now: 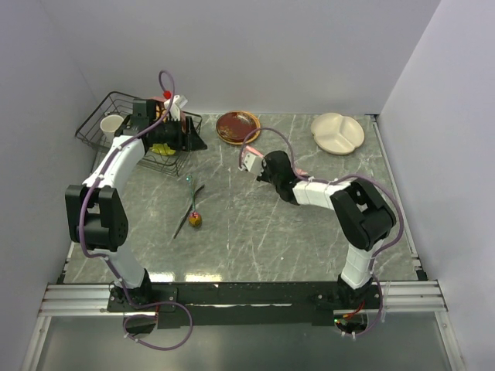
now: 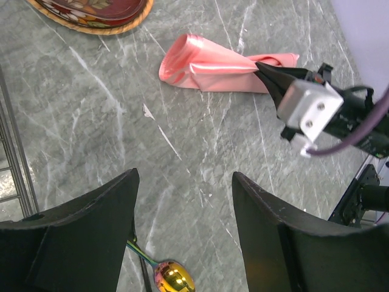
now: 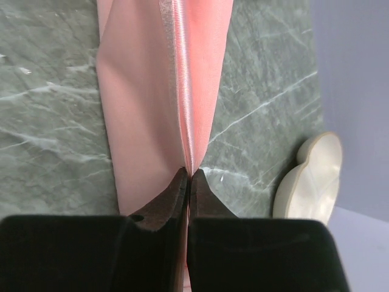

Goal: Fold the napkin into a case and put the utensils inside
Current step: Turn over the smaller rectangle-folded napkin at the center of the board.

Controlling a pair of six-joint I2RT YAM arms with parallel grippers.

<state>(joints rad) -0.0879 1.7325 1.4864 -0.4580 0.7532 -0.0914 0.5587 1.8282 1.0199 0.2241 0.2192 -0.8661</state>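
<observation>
The salmon-pink napkin (image 2: 206,64) lies on the table as a narrow folded bundle. My right gripper (image 3: 189,176) is shut on a raised fold of it, fingertips pinched tight; the left wrist view shows that gripper (image 2: 264,67) at the bundle's right end. In the top view the right gripper (image 1: 253,160) covers most of the cloth. The utensils lie crossed at centre left: a gold spoon head (image 1: 195,220) and thin dark handles (image 1: 189,202). My left gripper (image 2: 185,176) hangs open high over the basket's near side (image 1: 189,137), holding nothing. The spoon (image 2: 174,277) shows below its fingers.
A black wire basket (image 1: 97,127) with a white cup (image 1: 112,124) stands at the back left. A red-brown plate (image 1: 237,127) sits at back centre. A cream divided plate (image 1: 338,133) is at back right, close to the wall.
</observation>
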